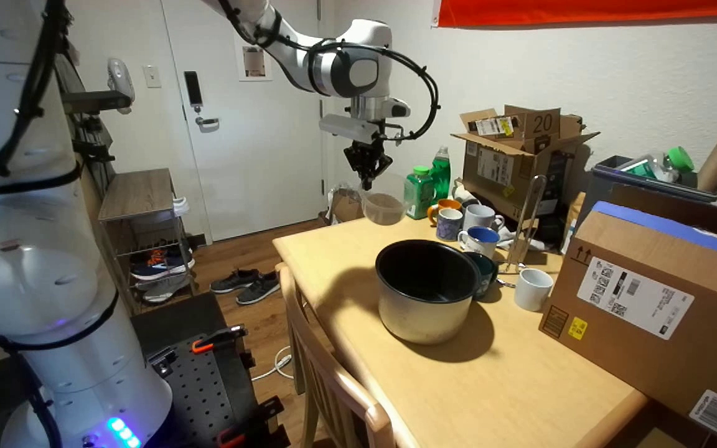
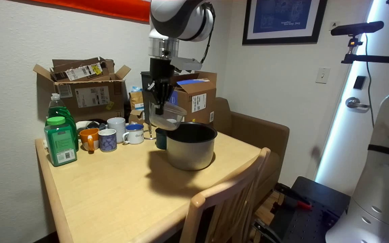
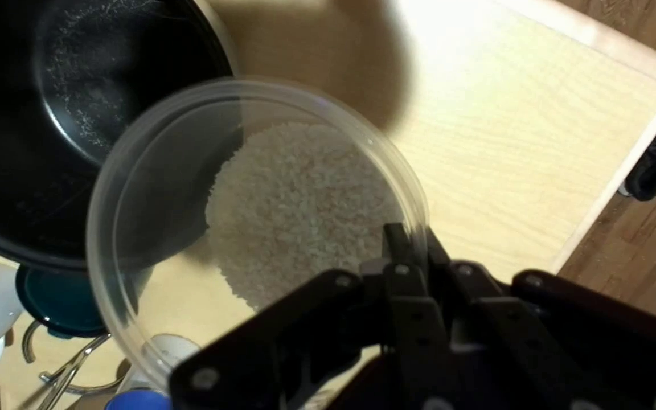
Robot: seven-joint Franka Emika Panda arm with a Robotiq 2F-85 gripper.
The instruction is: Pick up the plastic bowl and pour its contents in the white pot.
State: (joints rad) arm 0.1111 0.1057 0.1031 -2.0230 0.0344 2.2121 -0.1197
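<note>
A clear plastic bowl (image 3: 151, 188) with pale, rice-like grains (image 3: 305, 210) hangs above the table. My gripper (image 3: 416, 233) is shut on its rim, one finger inside and one outside the wall. In an exterior view the bowl (image 2: 167, 116) looks slightly tilted. The white pot (image 1: 424, 317), silvery outside and black inside, stands upright on the table. In the wrist view the bowl overlaps the rim of the pot (image 3: 9, 114); in an exterior view the bowl (image 1: 384, 208) is beyond and higher than it. Pale specks show on the pot's floor; I cannot tell what they are.
Several mugs (image 2: 107, 140) and green bottles (image 2: 60, 141) stand along the wall side. A teal mug (image 2: 161, 138) and a metal stand (image 1: 526, 218) are close to the pot. Cardboard boxes (image 1: 645, 298) line the table's edge; a wooden chair (image 1: 333, 379) is at the near side.
</note>
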